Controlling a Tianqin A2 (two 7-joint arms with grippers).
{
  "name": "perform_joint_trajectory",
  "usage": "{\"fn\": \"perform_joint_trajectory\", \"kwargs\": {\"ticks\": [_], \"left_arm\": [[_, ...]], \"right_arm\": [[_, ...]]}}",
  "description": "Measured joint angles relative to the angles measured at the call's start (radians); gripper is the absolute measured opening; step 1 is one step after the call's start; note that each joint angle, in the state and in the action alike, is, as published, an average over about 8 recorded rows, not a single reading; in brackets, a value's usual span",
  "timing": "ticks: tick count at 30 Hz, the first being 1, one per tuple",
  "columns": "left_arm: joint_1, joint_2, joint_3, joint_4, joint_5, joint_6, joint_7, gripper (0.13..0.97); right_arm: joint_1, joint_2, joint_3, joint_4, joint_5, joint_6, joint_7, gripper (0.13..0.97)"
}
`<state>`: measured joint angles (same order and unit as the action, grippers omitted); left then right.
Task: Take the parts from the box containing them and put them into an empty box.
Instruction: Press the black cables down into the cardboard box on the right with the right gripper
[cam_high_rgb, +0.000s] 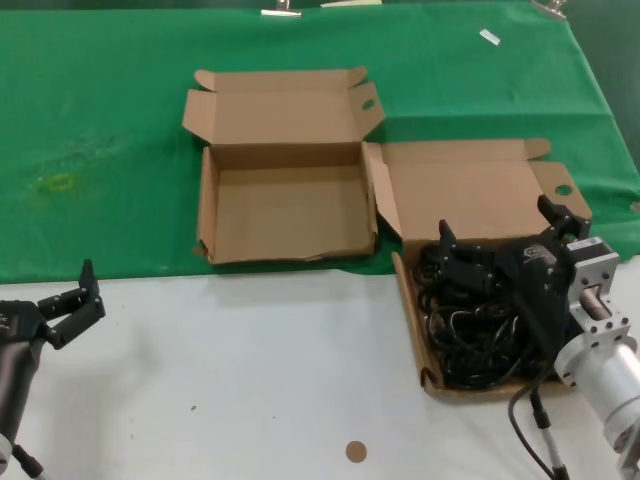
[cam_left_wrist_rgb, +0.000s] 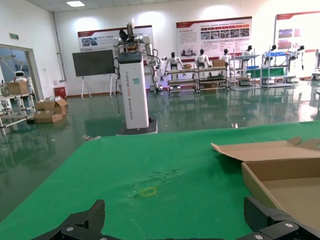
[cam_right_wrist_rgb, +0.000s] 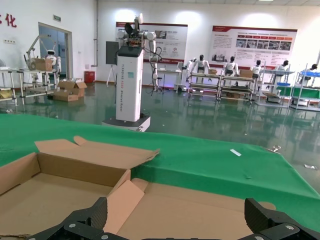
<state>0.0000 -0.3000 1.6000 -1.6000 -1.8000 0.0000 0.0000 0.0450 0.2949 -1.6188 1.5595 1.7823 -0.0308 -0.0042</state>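
Black coiled cables (cam_high_rgb: 470, 335) fill the right-hand cardboard box (cam_high_rgb: 470, 190), which has a slanted side flap (cam_high_rgb: 385, 200). My right gripper (cam_high_rgb: 500, 228) is open and hovers just over the far end of the cables, holding nothing. In the right wrist view my right gripper (cam_right_wrist_rgb: 177, 220) spans that box's lid (cam_right_wrist_rgb: 200, 210). The empty box (cam_high_rgb: 290, 215) with two lid ears sits to the left on the green cloth. It also shows in the right wrist view (cam_right_wrist_rgb: 50, 190) and the left wrist view (cam_left_wrist_rgb: 290, 180). My left gripper (cam_high_rgb: 88, 295) is open and empty at the lower left.
A green cloth (cam_high_rgb: 100, 120) covers the far half of the table, with a yellow mark (cam_high_rgb: 60, 182) on it. The near half is white (cam_high_rgb: 250, 380), with a small brown disc (cam_high_rgb: 355, 452). A white tag (cam_high_rgb: 489, 37) lies at the far right.
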Motion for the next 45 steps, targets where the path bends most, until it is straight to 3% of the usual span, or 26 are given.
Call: {"fn": "perform_joint_trajectory", "kwargs": {"ticks": [34, 40, 45], "left_arm": [[0.000, 0.000, 0.000, 0.000, 0.000, 0.000, 0.000, 0.935], [0.000, 0.000, 0.000, 0.000, 0.000, 0.000, 0.000, 0.896], [0.000, 0.000, 0.000, 0.000, 0.000, 0.000, 0.000, 0.831]], "right_arm": [[0.000, 0.008, -0.010, 0.001, 0.004, 0.010, 0.004, 0.966], [-0.003, 0.062, -0.064, 0.013, 0.047, 0.057, 0.015, 0.966], [-0.002, 0.176, -0.156, 0.048, 0.146, 0.122, 0.009, 0.966]]}}
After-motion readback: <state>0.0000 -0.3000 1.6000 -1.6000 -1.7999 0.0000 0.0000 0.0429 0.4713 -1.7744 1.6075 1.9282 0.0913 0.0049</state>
